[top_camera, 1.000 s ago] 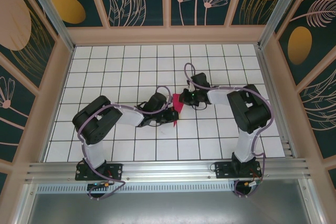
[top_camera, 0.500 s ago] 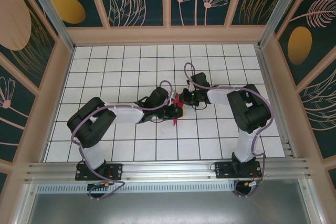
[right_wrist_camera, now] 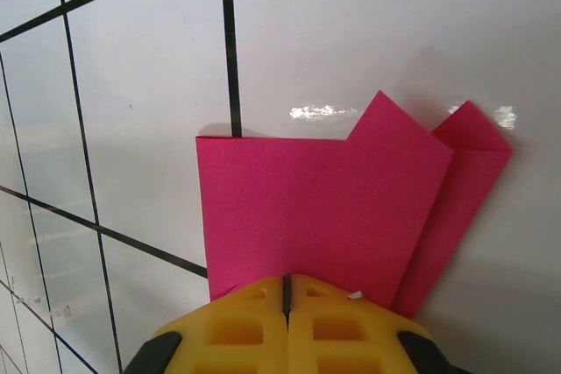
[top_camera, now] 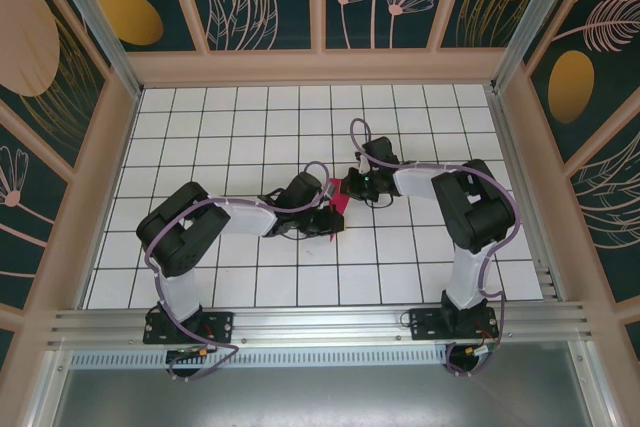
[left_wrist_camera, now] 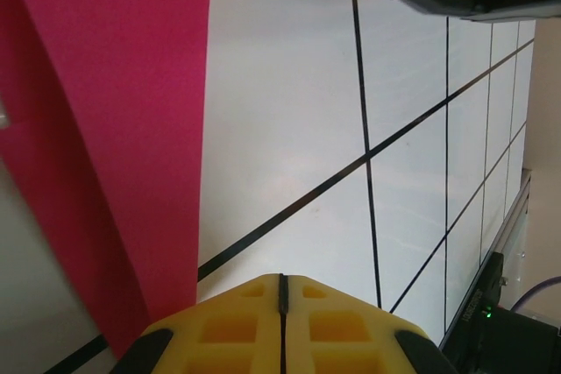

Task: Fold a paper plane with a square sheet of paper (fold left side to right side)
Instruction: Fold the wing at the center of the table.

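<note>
We see the white tiled counter (top_camera: 200, 137) filling the middle of the overhead view, the left arm (top_camera: 205, 227) reaching in from the lower left and the right arm (top_camera: 465, 202) from the lower right. Where they meet at centre lies the magenta sheet of paper (top_camera: 342, 202), folded flat. In the right wrist view it sits mid-frame, a rectangle with two pointed flaps at upper right. The right fingers (right_wrist_camera: 276, 299) are closed at its lower edge. The left fingers (left_wrist_camera: 267, 304), bottom centre, are closed too, just right of the paper.
</note>
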Robot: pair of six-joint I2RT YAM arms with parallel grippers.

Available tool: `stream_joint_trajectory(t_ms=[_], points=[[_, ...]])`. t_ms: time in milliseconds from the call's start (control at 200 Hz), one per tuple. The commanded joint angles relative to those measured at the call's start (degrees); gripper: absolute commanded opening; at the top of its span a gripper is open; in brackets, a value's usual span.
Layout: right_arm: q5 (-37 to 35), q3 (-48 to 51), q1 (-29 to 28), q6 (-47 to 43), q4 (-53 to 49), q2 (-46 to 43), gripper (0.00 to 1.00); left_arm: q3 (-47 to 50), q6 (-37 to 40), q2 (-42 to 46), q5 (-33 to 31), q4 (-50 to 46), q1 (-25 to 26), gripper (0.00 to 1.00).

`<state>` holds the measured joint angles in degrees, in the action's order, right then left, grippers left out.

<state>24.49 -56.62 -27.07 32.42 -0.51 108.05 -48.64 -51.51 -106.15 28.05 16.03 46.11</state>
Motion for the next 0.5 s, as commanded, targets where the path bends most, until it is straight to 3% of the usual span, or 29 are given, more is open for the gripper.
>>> stream_joint_trajectory(t_ms=[0,495], points=[[-5.1,-0.2,0.2,-0.6,-4.7,3.2,0.05,1.2,0.9,-1.0,0.0,-1.0,0.2,0.08],[-5.8,-0.9,0.3,-0.7,-5.7,4.5,0.05,5.2,1.3,-0.8,-0.5,-2.1,0.4,0.08]])
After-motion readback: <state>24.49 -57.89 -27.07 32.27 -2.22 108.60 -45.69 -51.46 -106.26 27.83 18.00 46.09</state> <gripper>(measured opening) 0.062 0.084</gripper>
